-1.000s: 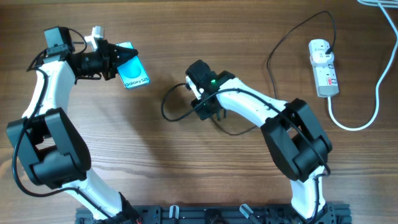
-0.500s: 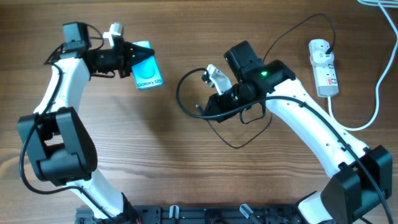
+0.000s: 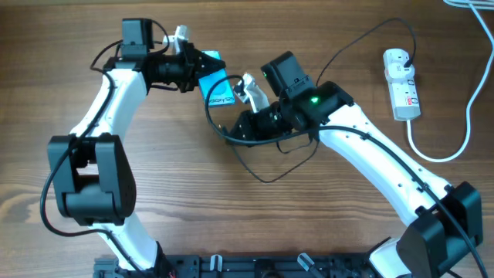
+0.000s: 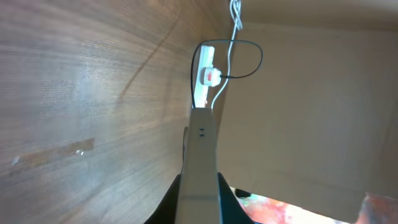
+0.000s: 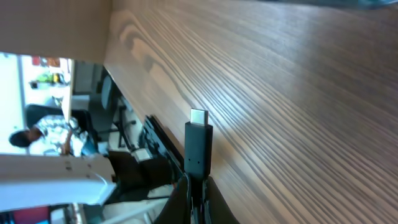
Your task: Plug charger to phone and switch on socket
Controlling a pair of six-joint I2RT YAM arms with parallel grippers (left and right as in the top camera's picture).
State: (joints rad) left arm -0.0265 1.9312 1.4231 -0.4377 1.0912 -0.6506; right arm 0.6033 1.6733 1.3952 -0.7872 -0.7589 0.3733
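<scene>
My left gripper (image 3: 202, 71) is shut on the light blue phone (image 3: 219, 89) and holds it above the table at centre-left. In the left wrist view the phone (image 4: 200, 168) shows edge-on between the fingers. My right gripper (image 3: 241, 130) is shut on the charger, a thin black cable (image 3: 266, 176), just right of and below the phone. In the right wrist view its black plug tip (image 5: 198, 148) sticks up from the fingers (image 5: 199, 193). The white socket (image 3: 402, 83) lies at the far right; it also shows in the left wrist view (image 4: 205, 78).
The socket's thick white cord (image 3: 455, 147) loops along the right edge. The charger cable runs in loops from the socket across the wooden table (image 3: 185, 193) to my right gripper.
My left arm has carried the phone to the right, towards the centre. My right gripper has moved left with the plug tip, so the two now sit close together.
</scene>
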